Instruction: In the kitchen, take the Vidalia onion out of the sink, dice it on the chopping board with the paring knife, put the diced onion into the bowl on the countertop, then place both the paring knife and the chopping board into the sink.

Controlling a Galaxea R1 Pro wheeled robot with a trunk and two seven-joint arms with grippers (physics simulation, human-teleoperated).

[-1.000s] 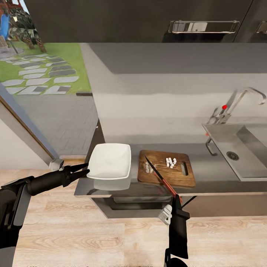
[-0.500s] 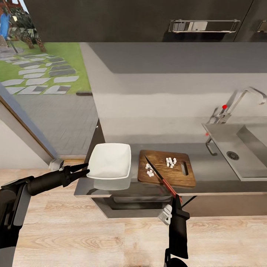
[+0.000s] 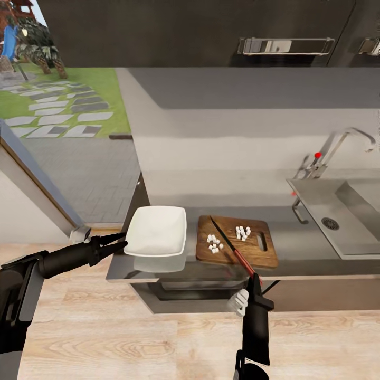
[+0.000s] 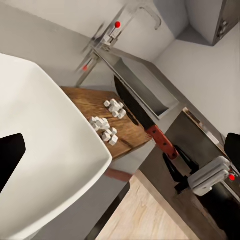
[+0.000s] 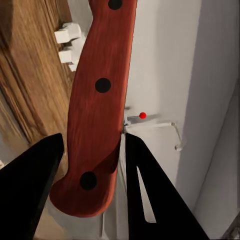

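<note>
Plainly, with the right gripper (image 3: 253,278) clamped on the paring knife (image 3: 230,247) over the chopping board (image 3: 236,240), a careless sweep could scatter diced onion (image 3: 214,244) past the bowl (image 3: 157,231) near the parted left gripper (image 3: 117,241).

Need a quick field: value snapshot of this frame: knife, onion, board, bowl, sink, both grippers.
paring knife: held by the right gripper at its reddish handle, blade angled over the board
diced onion: two clusters of small white cubes on the board, one on each side of the blade
chopping board: flat on the countertop, between bowl and sink
bowl: white, no onion in it, left of the board
left gripper: fingers apart at the bowl's near-left rim
sink: right end of the counter, basin looks bare
</note>
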